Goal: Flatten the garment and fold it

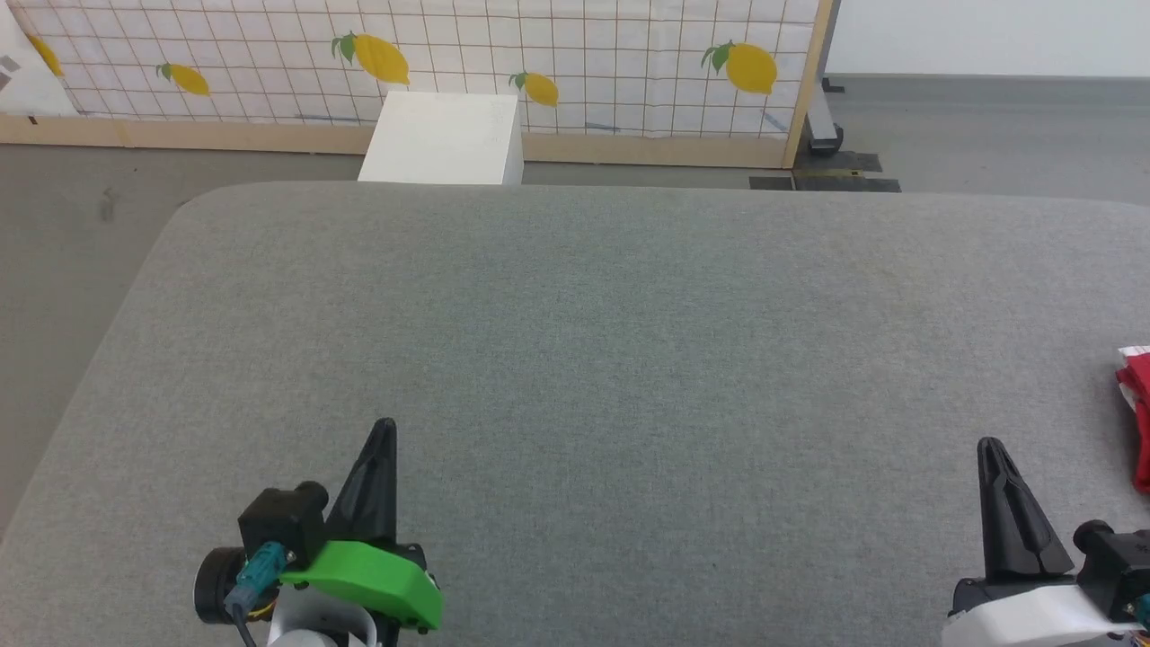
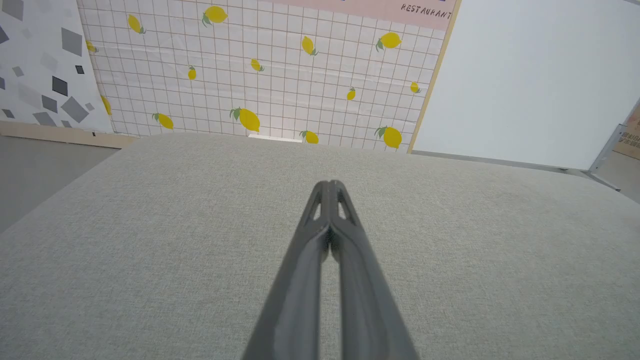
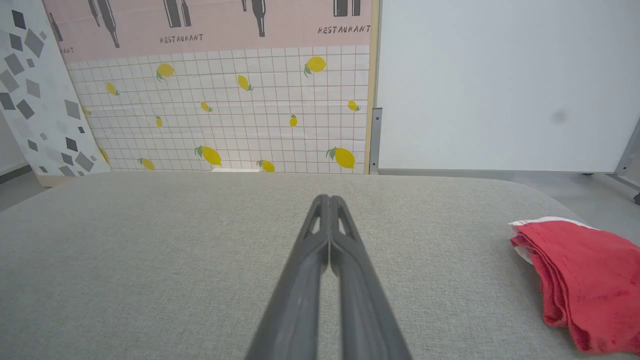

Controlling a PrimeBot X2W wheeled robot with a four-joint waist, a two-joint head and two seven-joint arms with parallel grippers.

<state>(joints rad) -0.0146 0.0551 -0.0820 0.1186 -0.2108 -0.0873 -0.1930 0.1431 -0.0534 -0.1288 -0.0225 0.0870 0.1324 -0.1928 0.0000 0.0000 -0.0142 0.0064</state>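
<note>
The garment [image 3: 580, 280] is bright red fabric with a white edge, lying folded in layers on the grey padded table [image 1: 575, 341]. In the head view the garment [image 1: 1139, 404] pokes in at the right edge. My right gripper [image 1: 990, 446] stands to its left, apart from it, shut and empty; in its wrist view the right gripper [image 3: 327, 199] shows fingers pressed together. My left gripper [image 1: 386, 424] is at the lower left, also shut on nothing; the left wrist view shows the left gripper [image 2: 330, 185] with its tips touching over bare cloth.
A white box [image 1: 445, 139] stands on the floor beyond the table's far edge. Behind it runs a lemon-print tiled panel [image 1: 539, 63] in a wooden frame. Grey floor [image 1: 63, 234] lies off the table's left side.
</note>
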